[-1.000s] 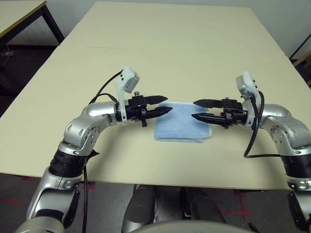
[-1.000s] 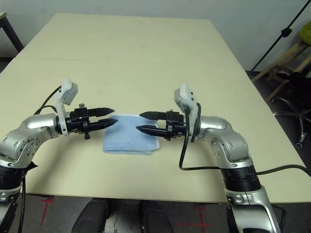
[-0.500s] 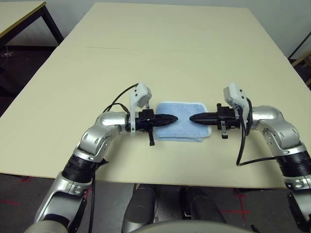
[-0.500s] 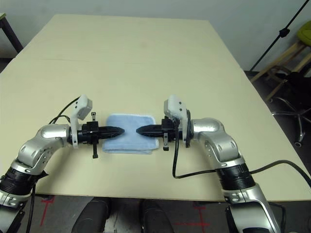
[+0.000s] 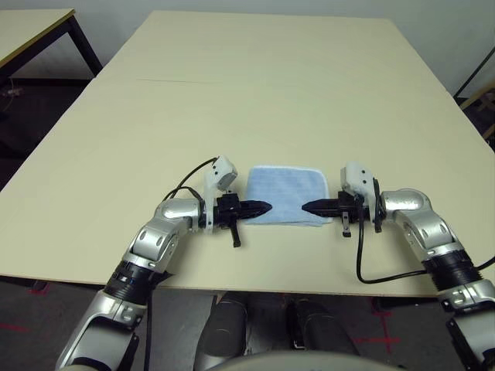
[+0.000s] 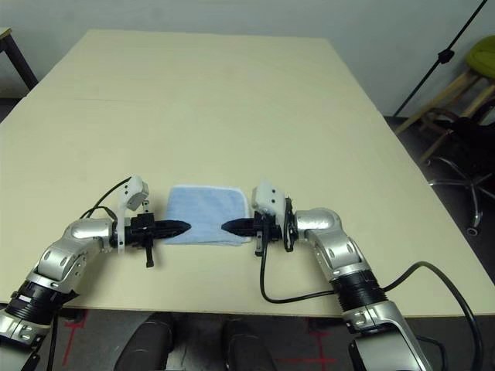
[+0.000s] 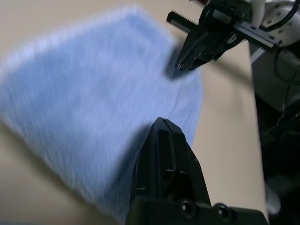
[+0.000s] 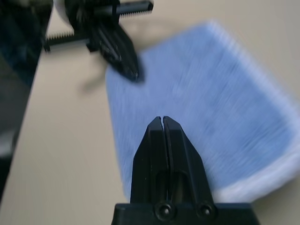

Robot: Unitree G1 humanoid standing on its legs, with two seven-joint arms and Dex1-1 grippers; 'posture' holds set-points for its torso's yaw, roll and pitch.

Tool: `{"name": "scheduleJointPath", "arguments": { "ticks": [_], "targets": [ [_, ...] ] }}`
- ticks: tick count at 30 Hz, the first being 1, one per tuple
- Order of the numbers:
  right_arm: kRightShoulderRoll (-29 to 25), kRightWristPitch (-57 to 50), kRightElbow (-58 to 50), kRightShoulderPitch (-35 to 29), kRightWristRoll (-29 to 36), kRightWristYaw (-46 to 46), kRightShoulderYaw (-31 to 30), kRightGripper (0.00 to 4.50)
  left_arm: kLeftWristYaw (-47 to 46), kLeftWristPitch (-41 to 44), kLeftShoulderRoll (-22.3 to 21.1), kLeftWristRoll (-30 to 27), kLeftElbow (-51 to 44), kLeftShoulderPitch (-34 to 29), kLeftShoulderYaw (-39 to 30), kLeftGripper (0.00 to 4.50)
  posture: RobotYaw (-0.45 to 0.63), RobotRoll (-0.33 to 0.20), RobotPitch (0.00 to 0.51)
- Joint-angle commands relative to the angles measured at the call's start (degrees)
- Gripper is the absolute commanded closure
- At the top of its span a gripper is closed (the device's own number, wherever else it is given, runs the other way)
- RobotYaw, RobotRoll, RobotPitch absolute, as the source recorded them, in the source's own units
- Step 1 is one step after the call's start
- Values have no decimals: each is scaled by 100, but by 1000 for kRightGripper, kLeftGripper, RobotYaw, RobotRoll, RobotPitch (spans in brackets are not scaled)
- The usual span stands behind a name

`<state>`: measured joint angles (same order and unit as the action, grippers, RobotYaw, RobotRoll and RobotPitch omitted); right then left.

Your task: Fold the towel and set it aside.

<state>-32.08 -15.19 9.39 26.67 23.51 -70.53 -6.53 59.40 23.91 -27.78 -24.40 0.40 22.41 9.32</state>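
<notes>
The towel (image 5: 286, 195) lies folded into a small light blue rectangle near the table's front edge, with white edging along its far and right sides. My left gripper (image 5: 267, 206) is shut, its tip at the towel's near left corner. My right gripper (image 5: 304, 207) is shut too, pointing in at the near edge from the right. The two tips face each other a short gap apart. In the left wrist view the shut fingers (image 7: 164, 140) rest over the towel (image 7: 89, 93), with nothing seen between them. The right wrist view shows the same over the towel (image 8: 215, 89).
The cream table (image 5: 263, 93) stretches wide beyond the towel. Its front edge (image 5: 255, 290) runs just behind my forearms. Another table (image 5: 31, 23) stands at the far left, and a stool (image 6: 479, 69) and a black stand (image 6: 441, 62) on the right.
Both grippers went from open to shut. The arms dropped and drew in, from beside the towel's ends to its near edge, tips now closer together. The head view has tilted.
</notes>
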Motion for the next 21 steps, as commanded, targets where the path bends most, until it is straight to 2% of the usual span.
{"name": "scheduleJointPath", "arguments": {
  "ticks": [1, 7, 17, 21],
  "targets": [
    [91, -210, -4, 313, 201, 138, 256, 4436, -120, 43, 167, -80, 157, 487, -200, 4500, 133, 0, 131],
    [388, 76, 505, 535, -207, 254, 41, 4436, -163, -545, 429, 425, 1267, 989, -95, 4500, 127, 0, 134],
    [942, 1001, 1899, 675, -812, 582, -30, 4436, -857, -1435, 850, 1385, 2805, 1223, -34, 4500, 121, 0, 137],
    [1030, 1420, 2566, 658, -1138, 592, -128, 4436, -958, -1648, 927, 1650, 2995, 1071, 44, 4500, 122, 0, 136]
  ]
}}
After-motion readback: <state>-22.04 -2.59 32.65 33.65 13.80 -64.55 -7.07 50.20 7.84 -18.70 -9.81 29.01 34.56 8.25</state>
